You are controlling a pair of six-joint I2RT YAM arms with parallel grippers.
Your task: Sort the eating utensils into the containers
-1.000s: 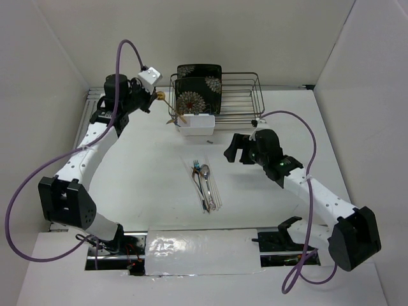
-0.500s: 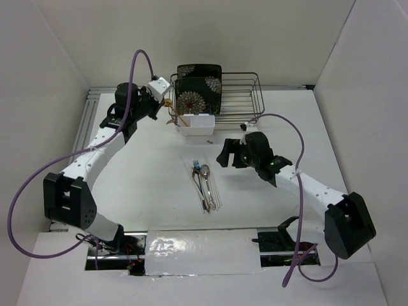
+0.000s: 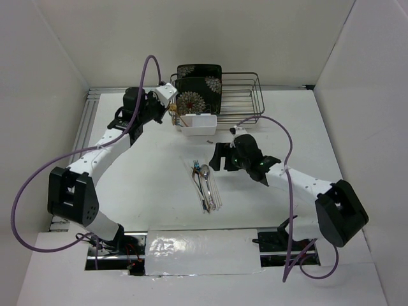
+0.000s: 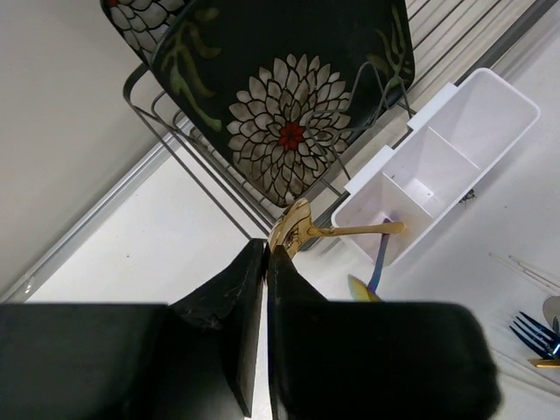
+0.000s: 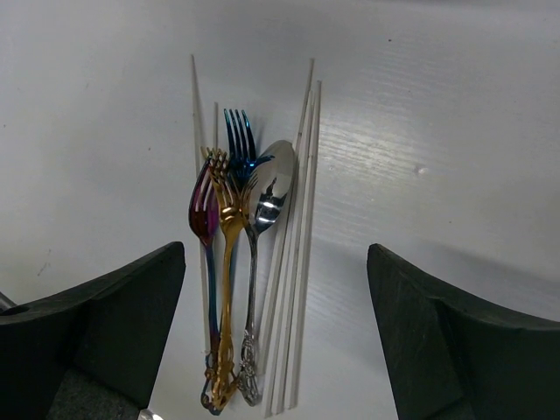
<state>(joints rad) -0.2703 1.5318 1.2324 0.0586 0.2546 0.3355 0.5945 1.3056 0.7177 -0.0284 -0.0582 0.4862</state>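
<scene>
White table [image 3: 153, 159], white walls | we see the right gripper [image 5: 276, 262] spread wide over the utensils [image 5: 249, 219] mid-table, long axis near-to-far, crossing its jaws; right arm nearer | left gripper [image 4: 265, 254] narrow by the far tub [image 4: 455, 140], gold utensil [image 4: 350, 231] at its tips; whether it grips, we cannot tell.

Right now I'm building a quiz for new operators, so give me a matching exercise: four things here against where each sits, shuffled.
Things:
1. gold utensil
2. floral plate
3. blue fork
4. right pincer

Places or states:
A. standing in the wire rack
B. open over the table
C. leaning out of the white tub
D. lying flat on the table

Pairs: 1-C, 2-A, 3-D, 4-B.
</scene>
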